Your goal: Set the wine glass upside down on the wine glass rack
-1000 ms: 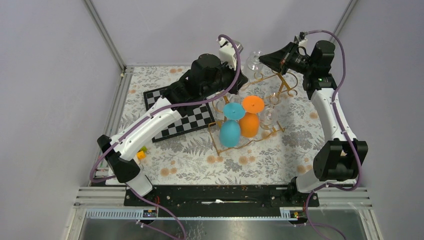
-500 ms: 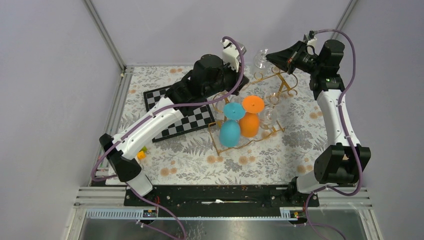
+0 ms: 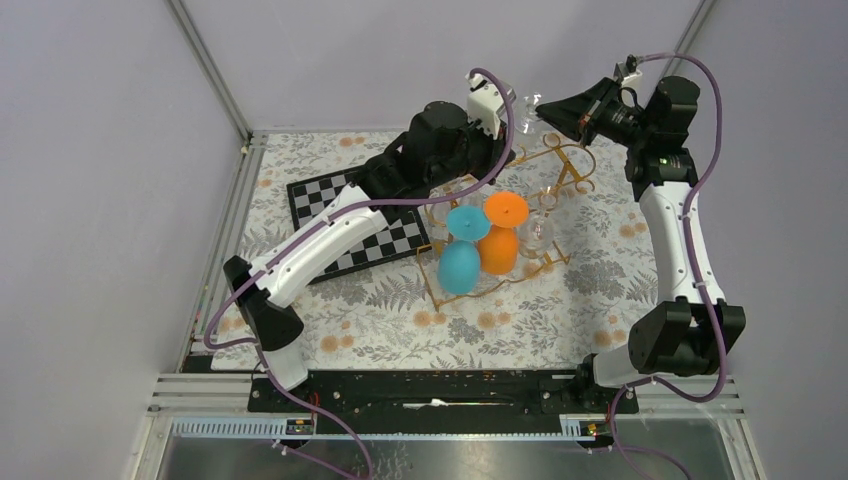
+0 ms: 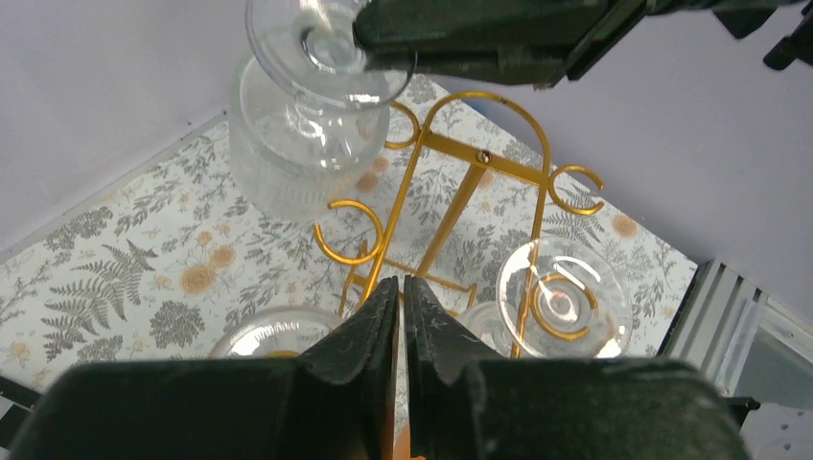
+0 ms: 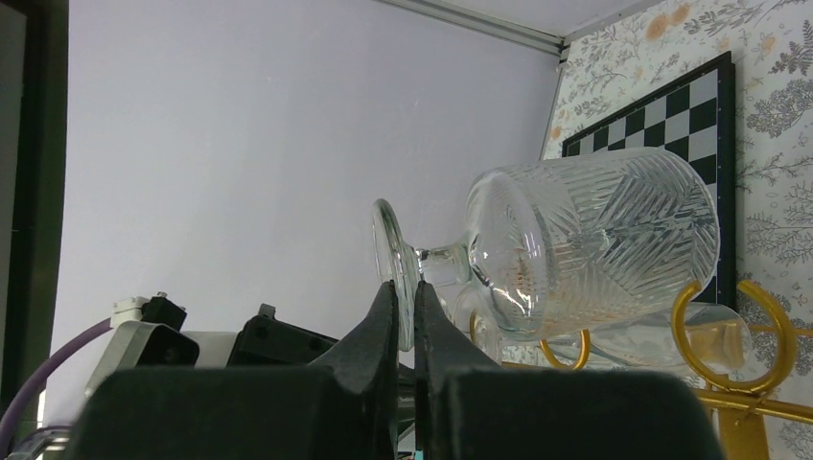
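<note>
Right gripper point(image 5: 407, 295): pinching glass point(image 5: 594, 240) foot, stem crosswise.
Glass: inverted, over rack's point(image 4: 479, 158) far end.
Left gripper point(image 4: 401, 292): nearly closed, empty.

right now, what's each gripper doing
left gripper: closed, empty
right gripper: closed on the foot of the wine glass

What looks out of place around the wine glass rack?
The clear wine glass is not seated: the right gripper pinches only the edge of its foot, holding it by the gold rack's curled end. Nothing spilled or broken.
</note>
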Robot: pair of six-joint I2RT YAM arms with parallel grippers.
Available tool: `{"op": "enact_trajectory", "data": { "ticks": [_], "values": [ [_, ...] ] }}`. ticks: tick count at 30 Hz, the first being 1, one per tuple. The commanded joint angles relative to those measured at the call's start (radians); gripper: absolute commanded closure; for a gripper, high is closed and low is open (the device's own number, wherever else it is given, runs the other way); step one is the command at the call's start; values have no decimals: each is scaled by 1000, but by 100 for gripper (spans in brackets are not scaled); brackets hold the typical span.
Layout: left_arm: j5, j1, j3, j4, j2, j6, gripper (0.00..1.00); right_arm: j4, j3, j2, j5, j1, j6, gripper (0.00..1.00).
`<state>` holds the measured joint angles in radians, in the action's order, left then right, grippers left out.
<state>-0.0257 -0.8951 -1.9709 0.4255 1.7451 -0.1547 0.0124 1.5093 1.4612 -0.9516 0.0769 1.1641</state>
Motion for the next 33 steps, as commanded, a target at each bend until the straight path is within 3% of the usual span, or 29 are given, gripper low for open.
{"op": "enact_trajectory", "data": {
  "ticks": [1,19,25,33],
  "values": [
    [11,-2,-95,-12,25,-14,89,7,46,-50,-22,1,-12,100],
    [23,-2,-19,-33,-13,-33,89,119,-40,82,-39,-57,104,100],
    [46,-1,1,-46,-31,-26,89,-42,-10,81,-12,-65,21,100],
    [68,-1,11,-44,-41,-33,90,-50,-77,32,-11,-72,16,100]
  ]
}}
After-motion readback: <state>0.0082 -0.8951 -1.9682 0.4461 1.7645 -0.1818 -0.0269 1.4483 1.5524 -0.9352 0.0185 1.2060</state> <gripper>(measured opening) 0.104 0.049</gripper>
